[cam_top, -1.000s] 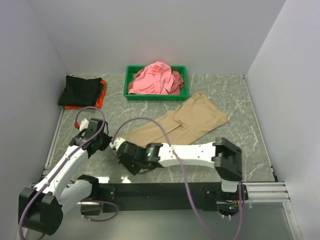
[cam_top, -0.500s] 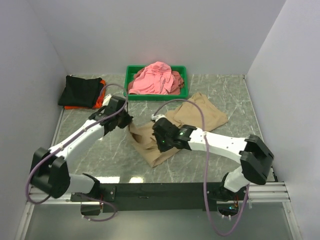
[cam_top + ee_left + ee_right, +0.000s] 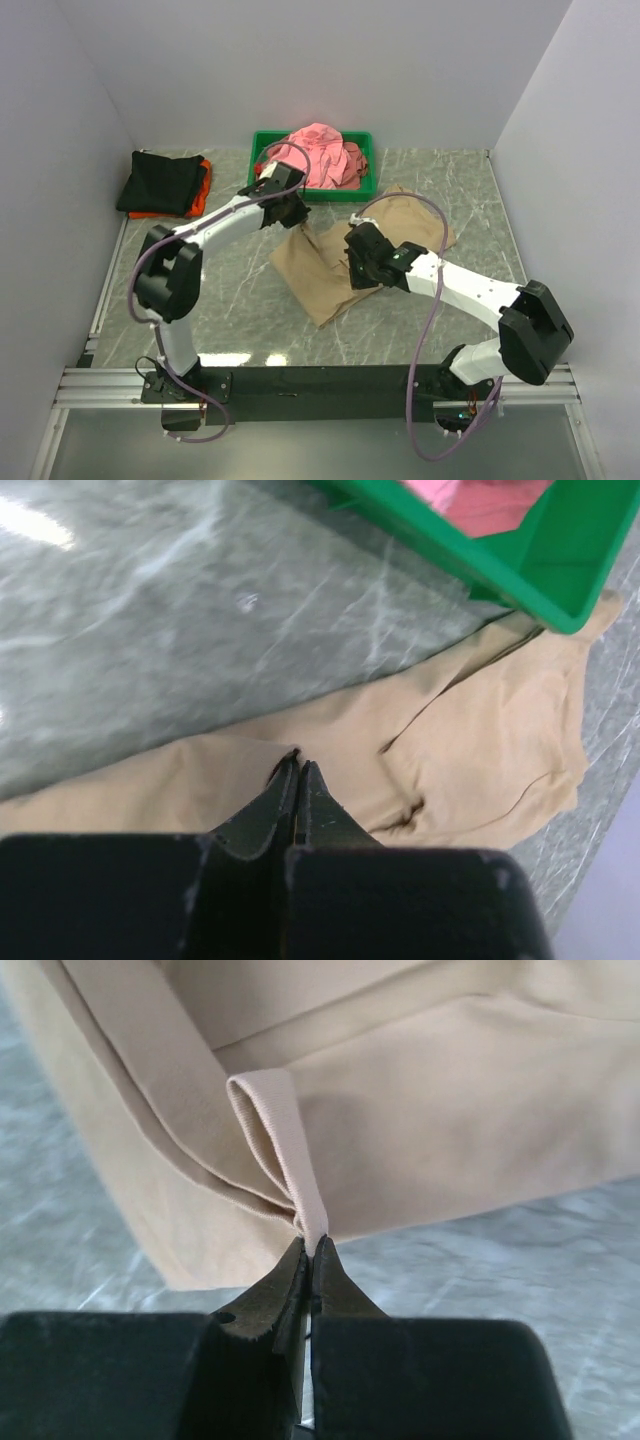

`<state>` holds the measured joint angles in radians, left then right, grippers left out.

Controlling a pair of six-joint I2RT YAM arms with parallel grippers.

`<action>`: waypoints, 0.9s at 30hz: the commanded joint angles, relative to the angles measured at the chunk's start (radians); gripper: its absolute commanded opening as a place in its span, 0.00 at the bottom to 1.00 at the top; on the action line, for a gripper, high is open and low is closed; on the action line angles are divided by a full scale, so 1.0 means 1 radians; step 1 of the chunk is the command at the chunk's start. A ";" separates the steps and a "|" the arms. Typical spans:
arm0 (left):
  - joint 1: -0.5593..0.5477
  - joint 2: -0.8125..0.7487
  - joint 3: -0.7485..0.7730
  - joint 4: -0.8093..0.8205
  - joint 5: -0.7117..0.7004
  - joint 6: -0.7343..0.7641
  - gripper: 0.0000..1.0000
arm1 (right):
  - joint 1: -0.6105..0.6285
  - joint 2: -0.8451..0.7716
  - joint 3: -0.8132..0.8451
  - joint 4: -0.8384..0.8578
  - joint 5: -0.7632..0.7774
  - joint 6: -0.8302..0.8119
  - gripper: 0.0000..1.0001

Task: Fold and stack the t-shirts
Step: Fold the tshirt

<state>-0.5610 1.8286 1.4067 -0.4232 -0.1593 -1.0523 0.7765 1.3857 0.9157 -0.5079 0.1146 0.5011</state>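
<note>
Table (image 3: 230, 300): grey marble top, everything sits on it.

Tan pair of trousers (image 3: 318, 280): lies mid-table, in front of the tray, partly doubled over on itself. The near half shows as a double layer; the far half stretches out flat toward the right wall.

Tray (image 3: 335, 193): green, at the far edge, holds a loose heap of pink t-shirts (image 3: 320, 150), unfolded.

Far left: black t-shirt (image 3: 160, 180) folded, lying on top of an orange t-shirt (image 3: 202, 198).

Left gripper (image 3: 297, 768): jaws pressed together, with a pucker of tan cloth at the tips; reads as a pinch on the edge nearest the tray.

Right gripper (image 3: 310, 1245): jaws closed tight on a narrow upright fold of the tan hem, lifted off the layer below.

Handling judgement: thin knit, light, fully limp. It holds no shape between the two pinch points, sags and drags on the marble, and creases easily. It is not fragile or slippery, but a pinch can catch extra layers. Best holds are the hem and waist corners, one per gripper, well apart and level, so the span stays taut when laid down.
</note>
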 commanded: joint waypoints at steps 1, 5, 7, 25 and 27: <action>-0.014 0.047 0.104 0.012 0.015 0.031 0.00 | -0.062 -0.028 -0.017 0.005 0.045 -0.003 0.00; -0.019 0.104 0.159 0.008 0.007 0.035 0.01 | -0.114 -0.036 -0.038 0.023 0.030 -0.025 0.00; -0.022 0.124 0.190 0.006 0.014 0.041 0.01 | -0.146 -0.031 -0.041 0.028 0.031 -0.039 0.00; -0.046 0.370 0.451 -0.066 0.073 0.110 0.30 | -0.272 0.105 0.000 0.036 0.032 -0.015 0.14; -0.048 0.359 0.457 -0.063 0.081 0.133 0.54 | -0.272 0.107 0.008 0.022 0.048 -0.001 0.27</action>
<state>-0.6022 2.2063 1.8034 -0.4889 -0.0971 -0.9558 0.5140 1.4925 0.8745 -0.4675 0.1085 0.4755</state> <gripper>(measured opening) 0.470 0.234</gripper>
